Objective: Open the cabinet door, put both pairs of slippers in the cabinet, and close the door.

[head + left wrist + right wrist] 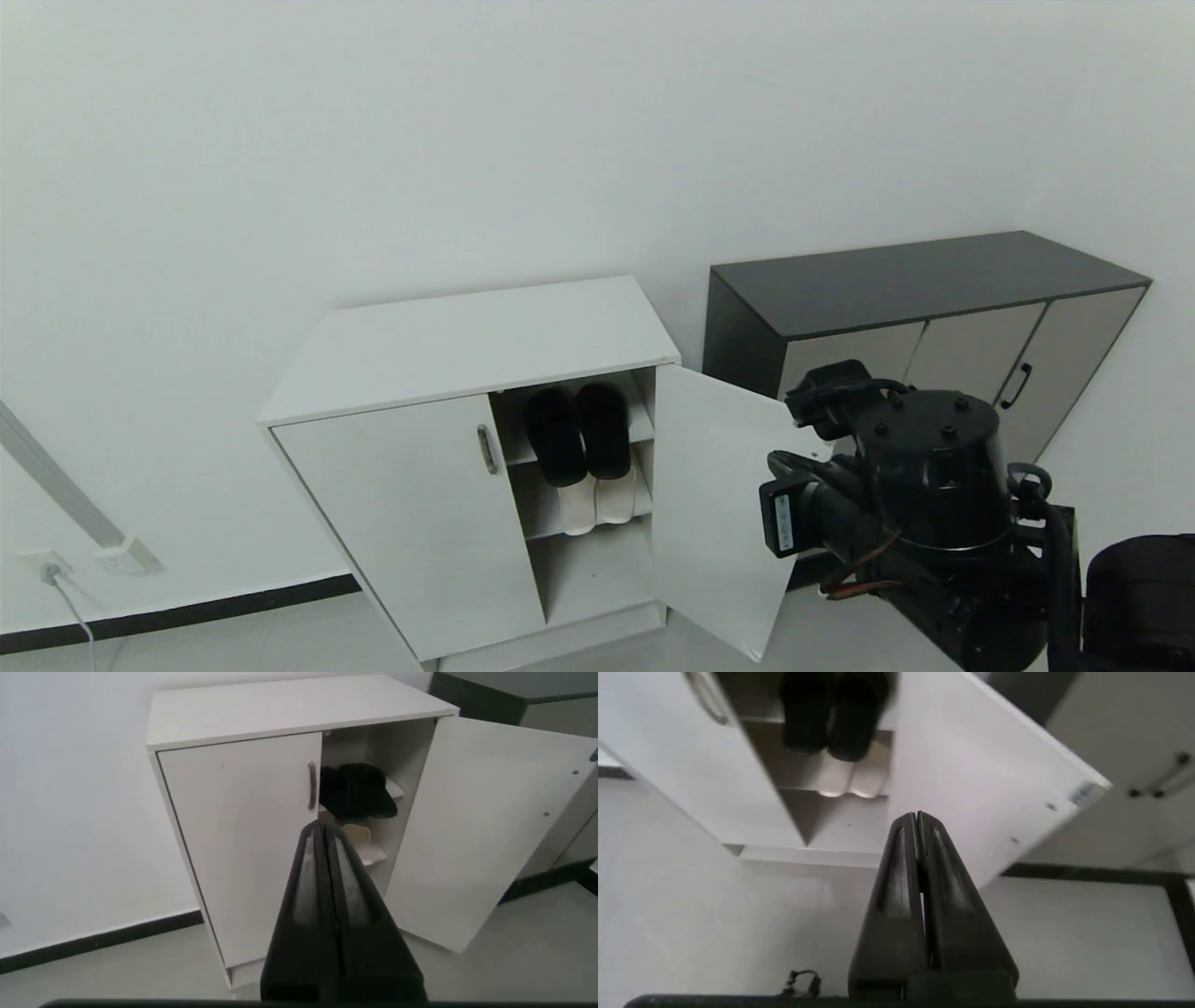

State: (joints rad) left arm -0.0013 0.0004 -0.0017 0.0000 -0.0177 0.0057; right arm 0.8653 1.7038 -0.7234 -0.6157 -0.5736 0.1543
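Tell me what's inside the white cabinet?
Black slippers sit on the top shelf, white slippers on the shelf below. The closed door covers the other half, so anything there is hidden.

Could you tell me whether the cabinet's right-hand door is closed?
No, the right-hand door stands open, showing black slippers and white slippers inside.

We are looking at the cabinet (467, 345) with its right door (719, 504) hanging open. Inside, one pair of slippers (579, 434) is sitting on the upper shelf (642, 426), the other pair (597, 499) just below it. A sideboard (934, 280) is standing to the cabinet's right.
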